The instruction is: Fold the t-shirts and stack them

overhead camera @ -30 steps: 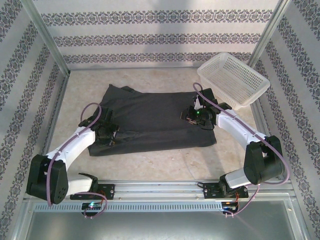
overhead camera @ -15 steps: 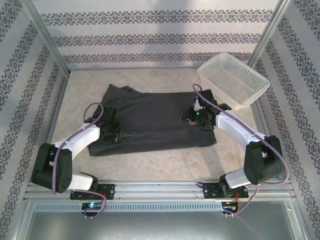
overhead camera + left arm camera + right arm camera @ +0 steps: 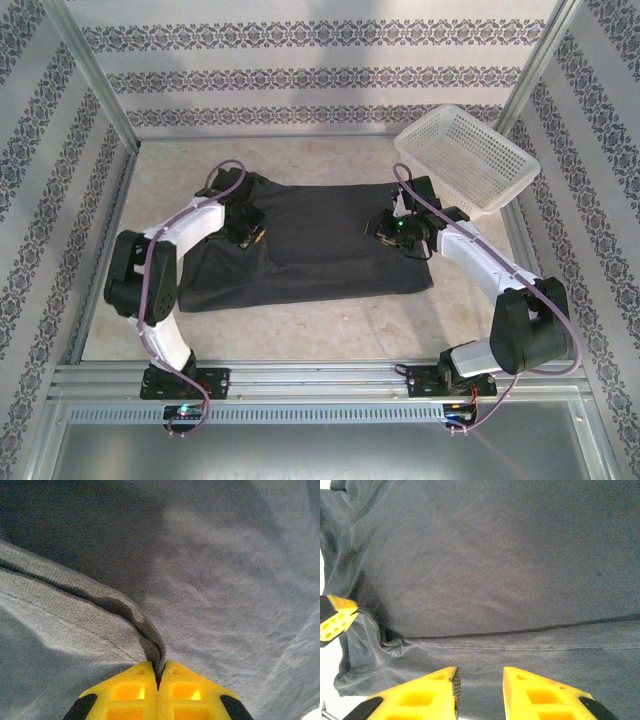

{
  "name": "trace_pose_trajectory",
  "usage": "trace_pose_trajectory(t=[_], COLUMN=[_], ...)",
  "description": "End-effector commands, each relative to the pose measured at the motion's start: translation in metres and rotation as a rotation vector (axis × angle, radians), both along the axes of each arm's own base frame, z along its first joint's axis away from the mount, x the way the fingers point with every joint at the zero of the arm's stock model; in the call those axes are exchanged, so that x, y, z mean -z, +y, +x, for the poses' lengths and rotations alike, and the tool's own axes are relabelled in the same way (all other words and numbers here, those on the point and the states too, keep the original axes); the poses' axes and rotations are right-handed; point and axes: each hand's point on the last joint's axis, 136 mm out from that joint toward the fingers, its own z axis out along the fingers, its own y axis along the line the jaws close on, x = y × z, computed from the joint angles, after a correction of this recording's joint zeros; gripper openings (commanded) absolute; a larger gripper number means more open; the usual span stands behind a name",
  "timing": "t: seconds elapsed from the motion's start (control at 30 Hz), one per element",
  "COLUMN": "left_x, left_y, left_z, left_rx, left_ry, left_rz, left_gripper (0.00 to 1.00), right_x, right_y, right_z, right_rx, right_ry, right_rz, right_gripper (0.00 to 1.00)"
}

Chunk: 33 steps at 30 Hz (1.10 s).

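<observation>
The dark charcoal-grey t-shirt [image 3: 320, 245] lies spread out, mostly flat, in the middle of the pale table [image 3: 330, 325]. Its cloth is plain. In the left wrist view a ridge of the shirt [image 3: 225, 580] rises from the flat cloth and runs down into the left gripper [image 3: 159, 672], whose yellow fingertips are clenched together on that fold. From above, this left gripper [image 3: 248, 228] sits over the shirt's far left part, where the cloth is bunched and darker. The right gripper [image 3: 390, 232] sits over the shirt's right side, near its far right corner. In the right wrist view, the right gripper [image 3: 480, 685] has its two yellow fingers set apart with a clear gap, grasping nothing. Through that gap shows the shirt [image 3: 495, 555], with a stitched hem line and a dark fold edge running across just beyond the fingertips. Past the shirt's far right corner stands the white mesh basket [image 3: 470, 160], tilted, near the shirt. Patterned striped walls [image 3: 320, 80] rise beyond the shirt's far edge and to either side.
</observation>
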Motion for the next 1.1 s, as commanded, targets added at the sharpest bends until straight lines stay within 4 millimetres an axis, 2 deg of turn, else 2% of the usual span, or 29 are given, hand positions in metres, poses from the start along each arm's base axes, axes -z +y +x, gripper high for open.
trace_pose_trajectory(t=[0.0,0.3,0.53,0.83,1.07], left_x=[0.005,0.010,0.003,0.005,0.004], left_y=[-0.014,-0.017,-0.013,-0.016,-0.022], left_z=[-0.019,-0.017,-0.005,0.016,0.021], left_rx=[0.227,0.311,0.336,0.432,0.511], left_ry=[0.055,0.056,0.017,-0.086,-0.125], left_rz=[0.048,0.117,0.172,0.214,0.231], left_gripper=[0.00,0.00,0.00,0.00,0.00], right_x=[-0.010,-0.004,0.001,0.009,0.022], right_y=[0.001,0.001,0.000,-0.007,-0.015], right_z=[0.002,-0.001,-0.002,-0.006,-0.008], right_rx=[0.007,0.008,0.014,0.044,0.078], right_ry=[-0.016,0.001,0.013,0.039,0.075], right_rz=[0.031,0.035,0.034,0.045,0.046], right_gripper=[0.30,0.30,0.29,0.29,0.28])
